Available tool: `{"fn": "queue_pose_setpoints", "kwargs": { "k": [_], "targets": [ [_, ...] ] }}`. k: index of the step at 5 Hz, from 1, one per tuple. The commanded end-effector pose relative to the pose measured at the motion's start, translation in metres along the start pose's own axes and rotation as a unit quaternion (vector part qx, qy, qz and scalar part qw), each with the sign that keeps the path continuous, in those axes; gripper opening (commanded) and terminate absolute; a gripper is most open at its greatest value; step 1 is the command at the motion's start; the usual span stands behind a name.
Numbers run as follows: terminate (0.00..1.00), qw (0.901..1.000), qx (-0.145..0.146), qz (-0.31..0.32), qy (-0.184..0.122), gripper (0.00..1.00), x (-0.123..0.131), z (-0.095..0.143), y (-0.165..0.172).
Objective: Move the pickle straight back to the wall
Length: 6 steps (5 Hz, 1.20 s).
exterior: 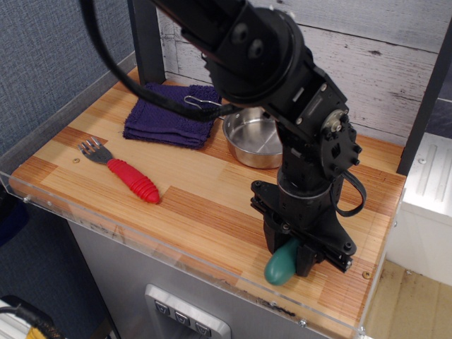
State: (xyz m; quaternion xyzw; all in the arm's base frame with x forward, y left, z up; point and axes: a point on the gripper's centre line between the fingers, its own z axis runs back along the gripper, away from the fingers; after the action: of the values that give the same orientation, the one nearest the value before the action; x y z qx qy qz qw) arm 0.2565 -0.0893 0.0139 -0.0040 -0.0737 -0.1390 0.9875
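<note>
A red-handled fork [126, 172] was laid on the wooden tabletop [205, 183]. A steel bowl [254, 140] was set just beside a folded purple cloth [169, 116].

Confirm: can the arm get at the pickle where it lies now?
Yes. The end effector is already down over the pickle near the front edge, a finger on each side, with it clamped between them.
</note>
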Motion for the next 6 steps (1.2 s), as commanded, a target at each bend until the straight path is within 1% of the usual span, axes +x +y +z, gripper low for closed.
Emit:
{"fn": "queue_pose_setpoints", "kwargs": {
  "k": [1, 2, 3, 4, 5, 6],
  "targets": [
    [0.0, 0.9975, 0.008, 0.018, -0.068, 0.0, 0.015, 0.046, 0.015],
    [0.0, 0.9958, 0.006, 0.025, -0.088, 0.0, 0.035, 0.052, 0.02],
    [0.0, 0.9944, 0.015, 0.025, -0.101, 0.0, 0.055, 0.056, 0.024],
    [0.0, 0.9938, 0.022, 0.029, -0.105, 0.0, 0.071, 0.054, 0.029],
    [0.0, 0.9938, 0.024, 0.038, -0.101, 0.0, 0.08, 0.048, 0.035],
    [0.0, 0.9944, 0.027, 0.045, -0.092, 0.0, 0.087, 0.036, 0.04]
  ]
}}
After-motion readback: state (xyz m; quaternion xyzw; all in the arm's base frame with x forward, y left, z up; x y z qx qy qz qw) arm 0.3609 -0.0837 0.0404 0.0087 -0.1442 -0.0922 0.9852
